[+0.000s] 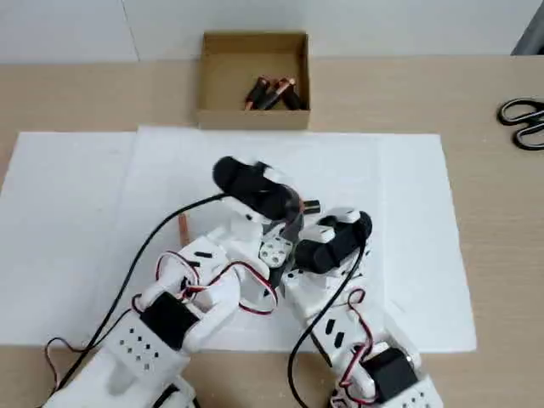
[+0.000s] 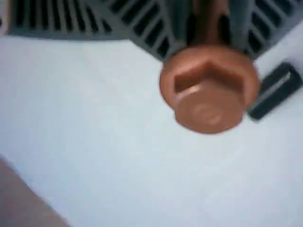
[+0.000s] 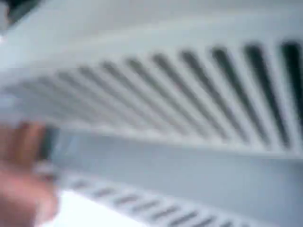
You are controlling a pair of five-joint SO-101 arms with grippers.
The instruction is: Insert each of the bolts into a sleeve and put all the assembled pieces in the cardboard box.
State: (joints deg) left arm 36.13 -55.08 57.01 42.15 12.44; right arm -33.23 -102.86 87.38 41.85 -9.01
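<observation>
Left gripper (image 2: 208, 23) clamped tight on copper bolt (image 2: 208, 92), hex head free, just in front of cardboard box (image 1: 255, 117) | right gripper (image 3: 156, 156) close alongside, grip cannot be told | advice: keep shank level, square it to a sleeve's bore, ease in slowly

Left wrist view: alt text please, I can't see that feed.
A copper hex-head bolt, head toward the camera, is clamped between the dark ribbed jaws of the left gripper above white paper. A dark slotted piece is close by.
</observation>
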